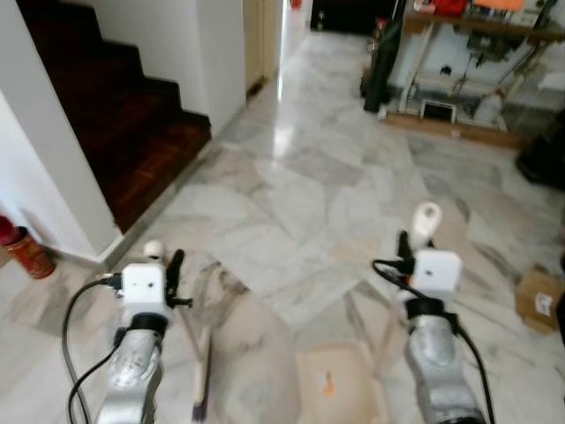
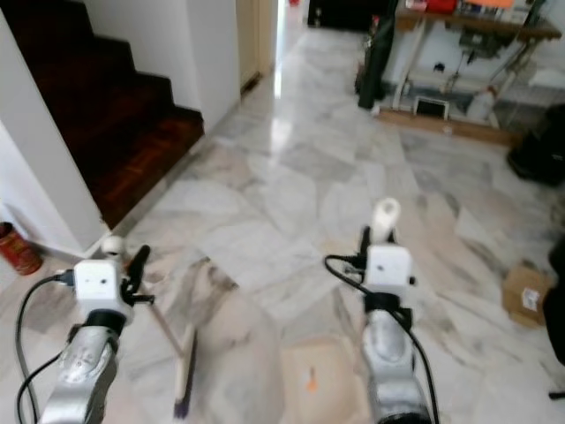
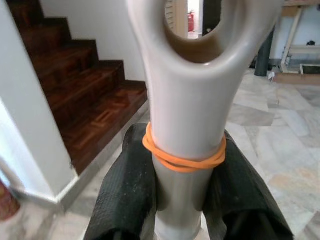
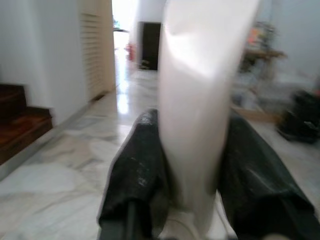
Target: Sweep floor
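Head views: two silver arms reach forward over a marble floor [image 1: 291,203], one dark wooden staircase [image 1: 132,132] at left, one bench [image 2: 477,35] far right, one cardboard box [image 1: 538,299]. The broom [image 1: 201,362] slants down to the floor beside a pale dustpan [image 1: 331,380].

Left wrist view: left gripper [image 3: 187,185] fingers [image 3: 125,195] clamp the broom's white handle below two orange rubber-band loops [image 3: 182,160].

Right wrist view: right gripper [image 4: 197,185] fingers [image 4: 137,185] clasp one blurred white handle [image 4: 200,100].

open marble floor [image 1: 300,194] ahead, stairs [image 1: 132,132] left, cardboard box [image 1: 538,299] right
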Motion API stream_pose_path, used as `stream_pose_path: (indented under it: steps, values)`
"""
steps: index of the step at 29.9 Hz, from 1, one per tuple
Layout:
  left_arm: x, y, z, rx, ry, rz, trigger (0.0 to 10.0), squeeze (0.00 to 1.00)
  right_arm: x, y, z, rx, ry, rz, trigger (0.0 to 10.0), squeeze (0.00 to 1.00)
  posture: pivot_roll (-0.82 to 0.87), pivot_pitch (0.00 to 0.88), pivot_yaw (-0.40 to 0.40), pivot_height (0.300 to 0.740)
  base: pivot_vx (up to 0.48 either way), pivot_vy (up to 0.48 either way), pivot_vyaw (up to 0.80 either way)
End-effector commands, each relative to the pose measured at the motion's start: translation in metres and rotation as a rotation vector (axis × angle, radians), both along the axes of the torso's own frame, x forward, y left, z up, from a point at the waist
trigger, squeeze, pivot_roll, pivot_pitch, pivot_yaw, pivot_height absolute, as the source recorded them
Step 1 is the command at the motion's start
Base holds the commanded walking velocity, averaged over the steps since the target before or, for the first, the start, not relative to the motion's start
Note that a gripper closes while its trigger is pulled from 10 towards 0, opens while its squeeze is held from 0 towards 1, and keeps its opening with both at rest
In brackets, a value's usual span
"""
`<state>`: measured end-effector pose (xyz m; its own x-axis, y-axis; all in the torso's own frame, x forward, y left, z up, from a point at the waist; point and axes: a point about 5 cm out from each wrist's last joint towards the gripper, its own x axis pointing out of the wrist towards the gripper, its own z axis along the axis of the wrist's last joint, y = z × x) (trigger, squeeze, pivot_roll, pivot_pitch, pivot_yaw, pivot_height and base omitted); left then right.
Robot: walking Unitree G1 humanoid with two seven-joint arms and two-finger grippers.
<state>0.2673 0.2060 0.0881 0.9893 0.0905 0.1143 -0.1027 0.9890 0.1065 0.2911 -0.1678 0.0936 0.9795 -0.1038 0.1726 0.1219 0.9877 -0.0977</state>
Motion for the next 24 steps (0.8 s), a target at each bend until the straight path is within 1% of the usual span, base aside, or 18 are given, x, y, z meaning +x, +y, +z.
stream_pose_path:
  steps: [1, 11, 24]
  values:
    - [0.0042, -0.0068, 0.0095, -0.001, -0.044, -0.018, 10.0, 0.0, 0.0013, -0.0097, 0.0089, -0.017, -0.037, -0.025, 10.0, 0.0, 0.06, 0.0, -0.002, 0.74, 0.3, 0.0, 0.0]
    - [0.0043, -0.0046, 0.0112, 0.001, -0.046, -0.003, 10.0, 0.0, 0.0042, -0.0058, 0.0122, -0.006, -0.046, -0.022, 10.0, 0.0, 0.06, 0.0, 0.001, 0.74, 0.31, 0.0, 0.0]
    - [0.0052, -0.0068, 0.0134, -0.004, -0.055, 0.004, 10.0, 0.0, 0.0064, -0.0062, 0.0146, -0.005, -0.049, -0.021, 10.0, 0.0, 0.06, 0.0, -0.002, 0.74, 0.316, 0.0, 0.0]
